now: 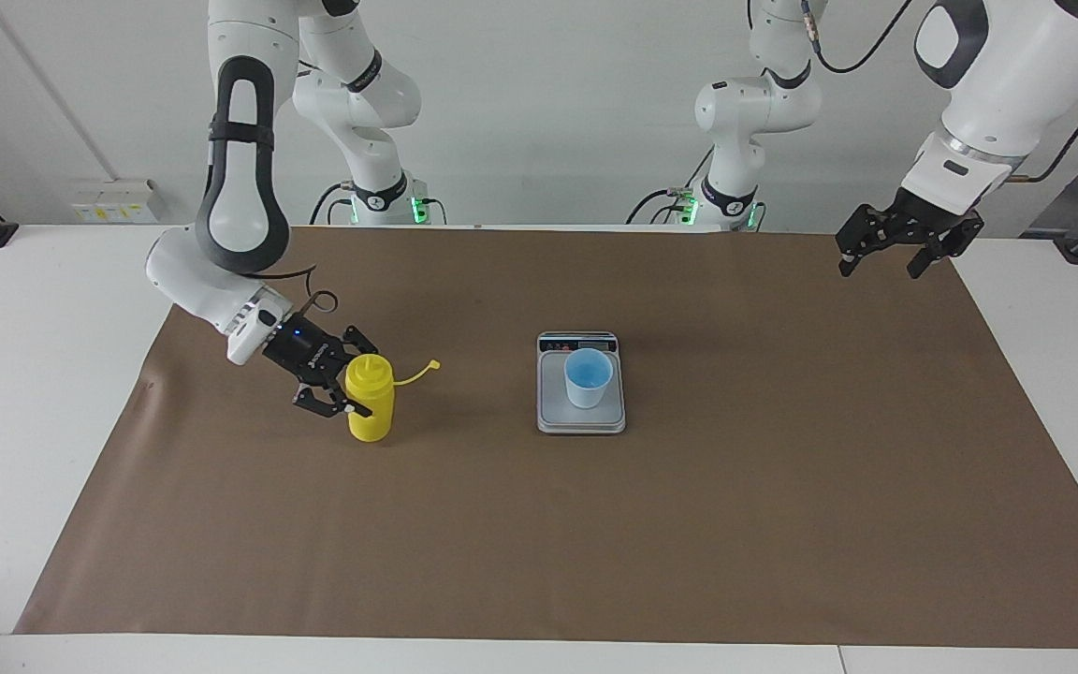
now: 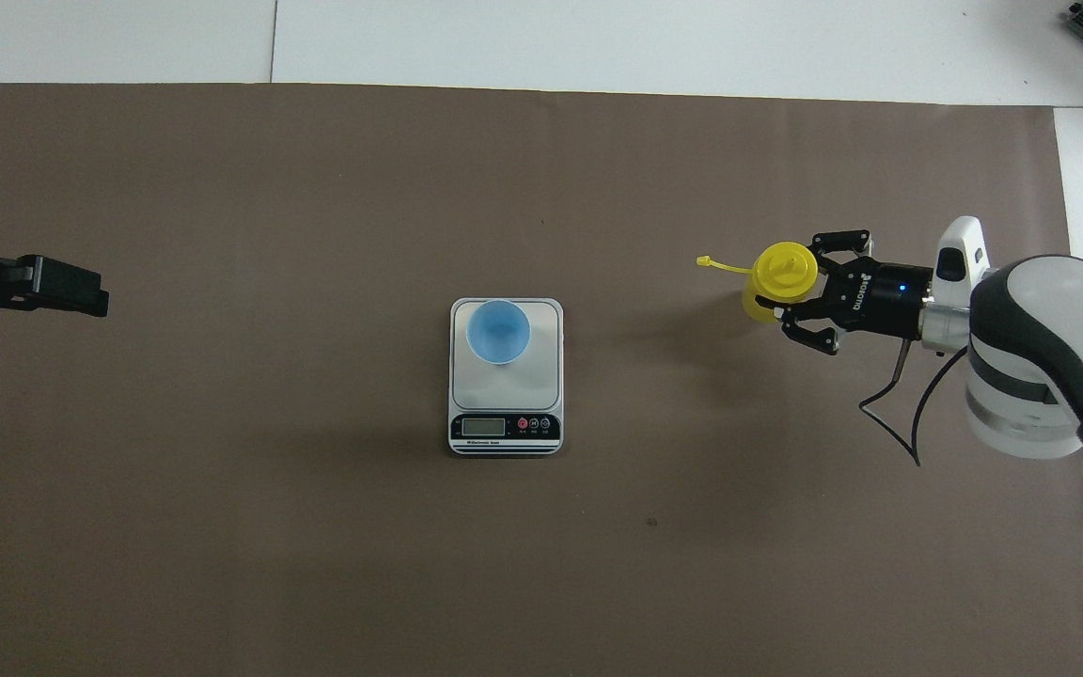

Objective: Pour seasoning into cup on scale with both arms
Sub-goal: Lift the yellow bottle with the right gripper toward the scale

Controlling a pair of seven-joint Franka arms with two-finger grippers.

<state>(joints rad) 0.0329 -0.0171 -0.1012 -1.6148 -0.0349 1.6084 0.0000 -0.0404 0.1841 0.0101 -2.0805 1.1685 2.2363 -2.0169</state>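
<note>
While right end effector grips seasoning bottle | left end effector wide, partly cropped overhead

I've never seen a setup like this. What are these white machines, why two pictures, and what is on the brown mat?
They are two robot arms at a table, each ending in a black two-finger gripper. One picture faces them from across the table; the other looks down from above their end. On the mat lies a kitchen scale with a blue cup on it. The right gripper is shut on a yellow squeeze bottle of seasoning, held upright. The left gripper waits open in the air over one side of the mat.
</note>
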